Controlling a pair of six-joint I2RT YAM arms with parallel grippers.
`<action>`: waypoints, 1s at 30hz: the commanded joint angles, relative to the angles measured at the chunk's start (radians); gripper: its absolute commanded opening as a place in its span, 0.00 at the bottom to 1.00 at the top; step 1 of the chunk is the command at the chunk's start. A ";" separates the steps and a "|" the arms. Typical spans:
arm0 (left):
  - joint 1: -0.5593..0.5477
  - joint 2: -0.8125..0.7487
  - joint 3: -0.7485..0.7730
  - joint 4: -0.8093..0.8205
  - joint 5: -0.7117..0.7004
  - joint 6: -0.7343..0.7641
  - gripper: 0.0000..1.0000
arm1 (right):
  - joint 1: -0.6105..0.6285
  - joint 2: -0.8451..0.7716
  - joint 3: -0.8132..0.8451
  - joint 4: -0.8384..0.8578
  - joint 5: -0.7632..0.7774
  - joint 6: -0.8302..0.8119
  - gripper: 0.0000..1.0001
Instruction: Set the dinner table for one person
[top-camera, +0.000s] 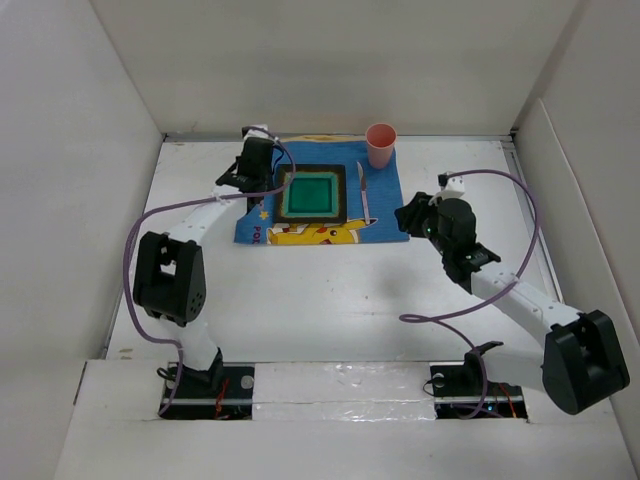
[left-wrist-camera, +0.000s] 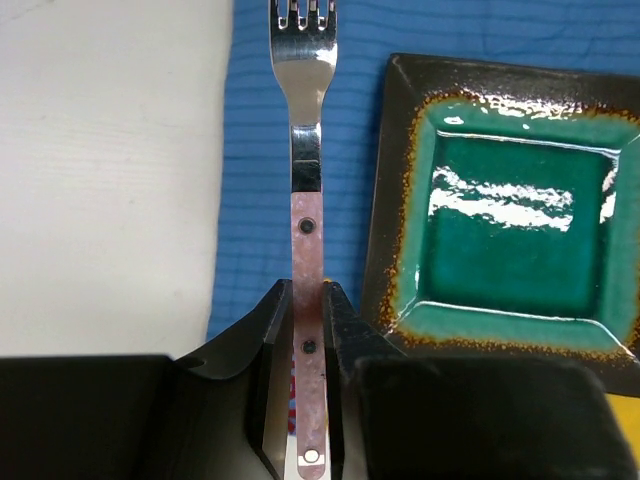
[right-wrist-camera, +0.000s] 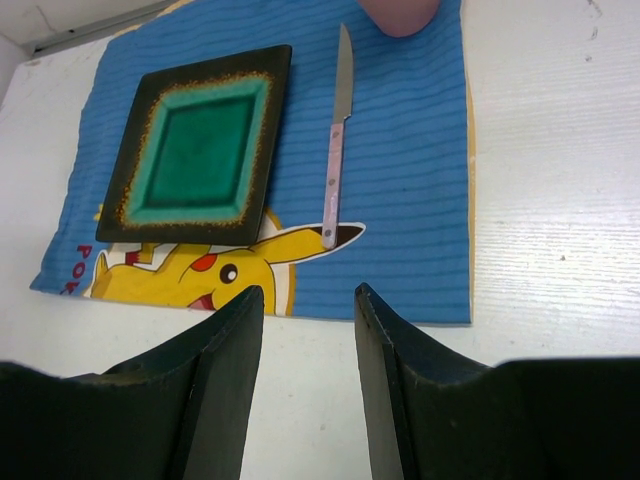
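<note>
1. My left jaws are closed tight on the pink handle of a fork, whose tines point away from the wrist camera
2. The fork lies over the left strip of the blue placemat, just beside the left rim of the square green plate; I cannot tell whether it touches the placemat
3. My right jaws stand partly open with nothing between them, hanging over bare bench near the placemat's near right corner
4. The bench is the big white walled surface under everything, and the placemat sits toward its far middle
5. A knife lies on the placemat right of the plate, apart from it, and a pink cup stands at the placemat's far right corner
</note>
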 joint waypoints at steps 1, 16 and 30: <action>-0.003 0.048 -0.012 0.086 0.014 0.048 0.00 | -0.006 0.010 0.007 0.049 -0.006 -0.002 0.47; 0.044 0.226 0.003 0.153 0.019 0.080 0.00 | -0.006 -0.019 0.007 0.036 -0.006 -0.007 0.47; 0.044 0.329 0.057 0.127 -0.046 0.103 0.00 | -0.006 0.015 0.018 0.039 -0.021 -0.010 0.47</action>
